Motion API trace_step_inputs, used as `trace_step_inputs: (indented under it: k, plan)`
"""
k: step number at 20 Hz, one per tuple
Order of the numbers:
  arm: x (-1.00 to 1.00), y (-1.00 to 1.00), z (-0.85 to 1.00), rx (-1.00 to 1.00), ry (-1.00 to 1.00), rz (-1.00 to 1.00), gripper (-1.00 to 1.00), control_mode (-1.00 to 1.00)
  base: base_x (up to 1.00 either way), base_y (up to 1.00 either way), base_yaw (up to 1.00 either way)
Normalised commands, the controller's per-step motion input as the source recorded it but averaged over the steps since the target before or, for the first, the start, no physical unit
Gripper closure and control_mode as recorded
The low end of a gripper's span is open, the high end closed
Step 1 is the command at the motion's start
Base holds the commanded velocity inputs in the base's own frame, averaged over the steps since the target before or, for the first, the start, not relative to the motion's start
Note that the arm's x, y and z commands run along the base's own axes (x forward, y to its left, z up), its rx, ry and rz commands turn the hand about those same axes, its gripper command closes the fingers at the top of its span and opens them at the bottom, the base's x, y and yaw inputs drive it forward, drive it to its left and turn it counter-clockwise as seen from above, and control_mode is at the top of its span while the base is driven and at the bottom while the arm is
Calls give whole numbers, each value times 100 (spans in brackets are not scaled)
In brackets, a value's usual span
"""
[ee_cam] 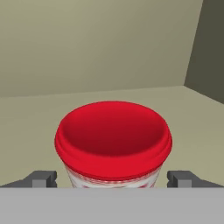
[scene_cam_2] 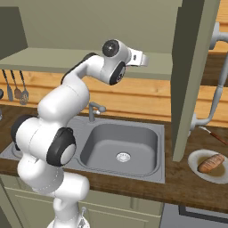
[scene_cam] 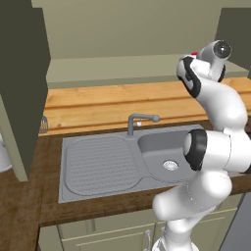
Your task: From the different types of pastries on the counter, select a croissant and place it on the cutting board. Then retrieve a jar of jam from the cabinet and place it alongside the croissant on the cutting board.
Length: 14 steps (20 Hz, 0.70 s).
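Note:
The jar of jam [ee_cam: 113, 140] stands upright on the pale shelf of the cabinet [ee_cam: 39, 122]: a squat red jar with a red top and a whitish band. My gripper [ee_cam: 113, 179] is open, with one fingertip [ee_cam: 41, 178] on each side of the jar's lower part and a gap between each tip and the jar. In the left base view a sliver of the red jar [scene_cam: 195, 53] shows behind my raised wrist. A brown elongated pastry [scene_cam_2: 211, 163] lies on a white plate [scene_cam_2: 195, 161] on the counter [scene_cam_2: 187, 185]; I cannot tell whether it is a croissant. The cutting board is out of view.
An open cabinet door [scene_cam_2: 196, 67] hangs just right of my hand [scene_cam_2: 140, 58], another door [scene_cam: 22, 73] at the far left. Below are the grey sink [scene_cam: 108, 162] and its tap [scene_cam: 139, 120]. Utensils [scene_cam_2: 17, 91] hang on the back wall.

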Motion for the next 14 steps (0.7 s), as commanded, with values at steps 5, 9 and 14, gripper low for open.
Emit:
trace_step_inputs:
  k: [5,9,14]
  plan:
    - [5,1,0,0,0,0,100,-100,0,0,0]
    - [0,0,0,0,0,0,100,-100,0,0,0]
    - [-5,0,23,1,0,0,100,-100,0,0,0]
